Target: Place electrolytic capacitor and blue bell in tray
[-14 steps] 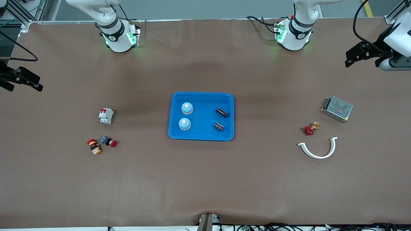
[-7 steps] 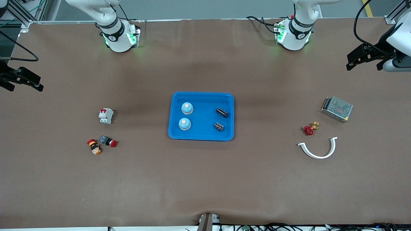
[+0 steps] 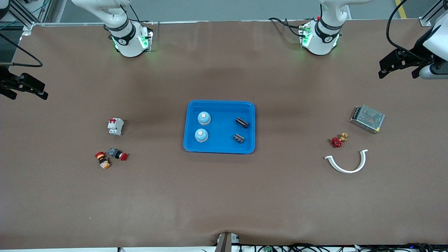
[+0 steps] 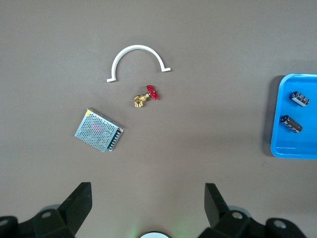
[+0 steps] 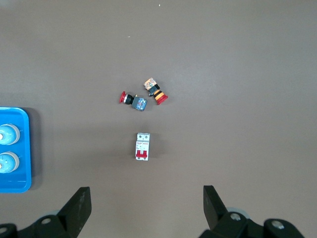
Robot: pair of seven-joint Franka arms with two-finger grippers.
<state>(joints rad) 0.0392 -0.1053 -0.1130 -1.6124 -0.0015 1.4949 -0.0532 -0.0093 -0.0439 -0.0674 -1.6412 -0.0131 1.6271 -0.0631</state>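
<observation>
tray [image 3: 219, 146]: held two blue bells [image 3: 203, 118], two capacitors [image 3: 241, 123] | left gripper [image 3: 386, 67]: released, empty, over left arm's table end | right gripper [image 3: 33, 89]: released, empty, over right arm's end

Bells [image 3: 202, 126] and capacitors [image 3: 240, 130] lie in tray [image 3: 219, 148].

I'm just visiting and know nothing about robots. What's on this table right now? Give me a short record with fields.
tray: bright blue, mid-table
in tray: two blue bells, two electrolytic capacitors
toward right arm's end: circuit breaker, two red push buttons
toward left arm's end: mesh power supply, red-handled valve, white curved bracket
left tool: open, empty, over the table edge
right tool: open, empty, over the table edge
</observation>
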